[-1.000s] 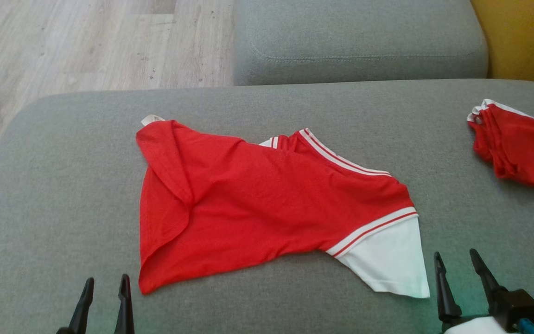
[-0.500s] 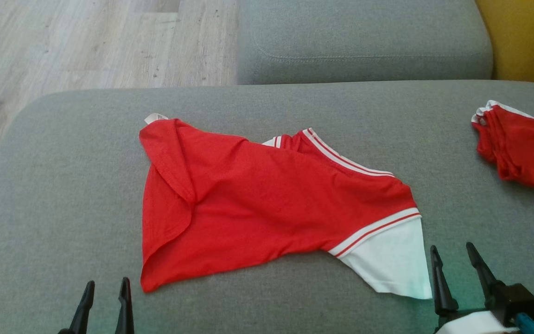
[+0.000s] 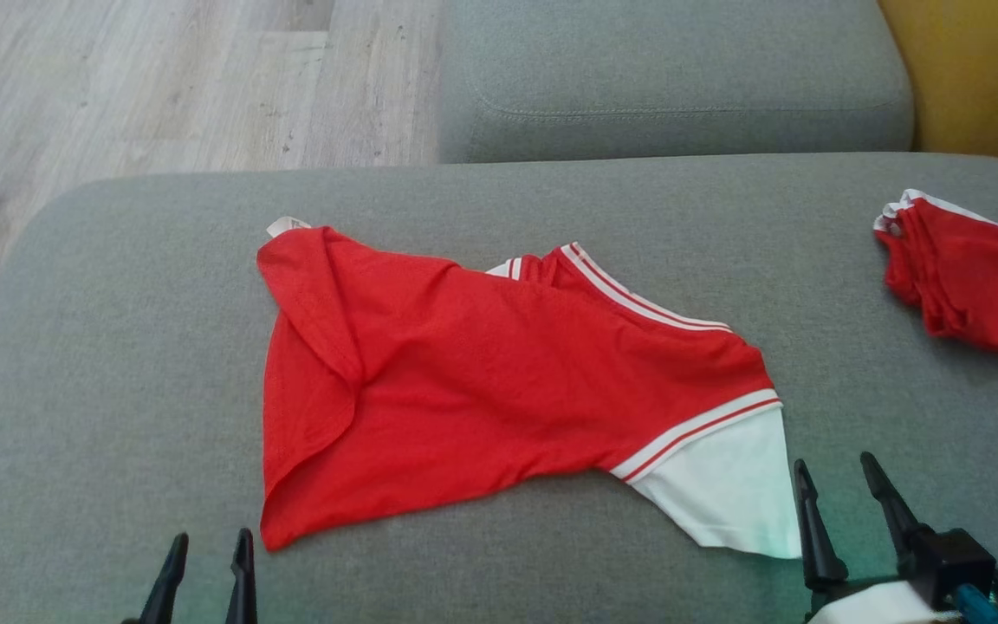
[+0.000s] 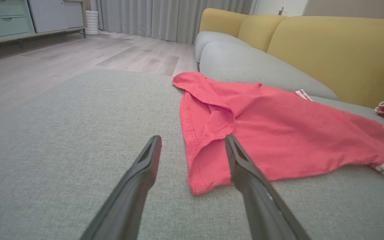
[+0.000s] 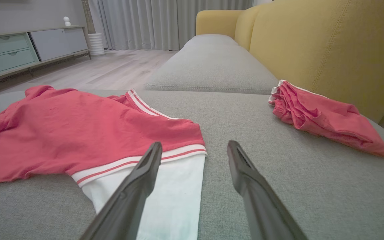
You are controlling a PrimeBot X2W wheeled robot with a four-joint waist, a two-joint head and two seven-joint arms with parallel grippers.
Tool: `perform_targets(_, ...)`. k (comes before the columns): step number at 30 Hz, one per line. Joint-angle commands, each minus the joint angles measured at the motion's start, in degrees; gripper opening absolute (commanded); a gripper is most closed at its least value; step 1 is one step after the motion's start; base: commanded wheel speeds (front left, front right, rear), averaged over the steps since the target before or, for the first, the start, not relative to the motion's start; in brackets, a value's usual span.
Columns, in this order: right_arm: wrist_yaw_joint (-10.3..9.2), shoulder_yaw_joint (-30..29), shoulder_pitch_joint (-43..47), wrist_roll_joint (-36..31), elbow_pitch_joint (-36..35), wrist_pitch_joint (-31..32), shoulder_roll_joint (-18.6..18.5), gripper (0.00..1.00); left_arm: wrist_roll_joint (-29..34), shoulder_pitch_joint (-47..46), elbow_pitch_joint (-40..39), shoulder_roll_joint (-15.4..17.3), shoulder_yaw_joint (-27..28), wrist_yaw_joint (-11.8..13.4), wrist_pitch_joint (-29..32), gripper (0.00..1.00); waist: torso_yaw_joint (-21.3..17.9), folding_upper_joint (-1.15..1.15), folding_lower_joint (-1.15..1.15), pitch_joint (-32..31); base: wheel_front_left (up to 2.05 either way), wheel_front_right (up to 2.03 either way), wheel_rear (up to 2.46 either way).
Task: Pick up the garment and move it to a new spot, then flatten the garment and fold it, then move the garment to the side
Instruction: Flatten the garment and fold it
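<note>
Cushion [image 3: 100,347], grey fabric, spans most of the head view; wood floor [image 3: 118,78] at upper left, yellow backrest [image 3: 975,69] in upper right corner. Garment [image 3: 482,381]: red shirt, centre of frame, lying rumpled on the cushion, left edge folded over itself. Its white sleeve [image 3: 724,494], with a red-and-white striped band, points to lower right. Second red garment [image 3: 975,286] bunched at right edge, well apart from the first. Right claw [image 3: 834,461], lower right: jaws spread wide, holding nothing, just beside the white sleeve; contact cannot be told. Left claw [image 3: 211,537], lower left: jaws apart, empty, near the garment's lower-left corner. Small white label [image 3: 287,225] at the garment's upper-left tip.
</note>
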Motion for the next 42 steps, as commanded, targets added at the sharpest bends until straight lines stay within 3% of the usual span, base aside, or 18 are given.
perform_targets(1, 0.39, 1.5, -3.0, 0.37, -1.67, -0.78, -0.51, 1.0, -0.36, -2.69, -1.26, 0.98, 1.41, 0.1, -0.56, 1.0, -0.17, 0.0, 0.0, -0.12, 0.0, 0.0, 0.0)
perform_targets(24, 0.39, 2.23, -3.42, 0.43, -0.7, -0.79, -0.51, 1.0, -1.63, -4.0, 1.11, 3.08, -0.63, 0.1, -0.56, 1.0, -2.42, 0.0, 0.0, -1.51, 0.0, 0.0, 0.0)
perform_targets(34, 0.39, 2.6, -5.23, 4.54, 0.66, -0.55, -0.51, 1.0, -0.82, -5.1, 1.59, 3.83, -2.91, 0.1, -0.56, 1.0, -2.65, 0.0, 0.0, -1.54, 0.0, 0.0, 0.0)
perform_targets(37, 0.39, 4.21, -7.11, 4.75, 4.1, 4.77, -0.51, 1.0, -1.55, -7.25, 4.88, 6.1, -9.81, 0.1, 0.23, 1.0, -2.81, 0.0, 0.0, -1.02, 0.0, 0.0, 0.0)
perform_targets(42, 0.39, 5.24, -7.92, 4.66, 8.16, 12.66, -0.51, 1.0, -2.62, -11.43, 9.08, 7.59, -14.36, 0.1, 0.96, 1.0, -2.53, 0.0, 0.0, 0.11, 0.0, 0.0, 0.0)
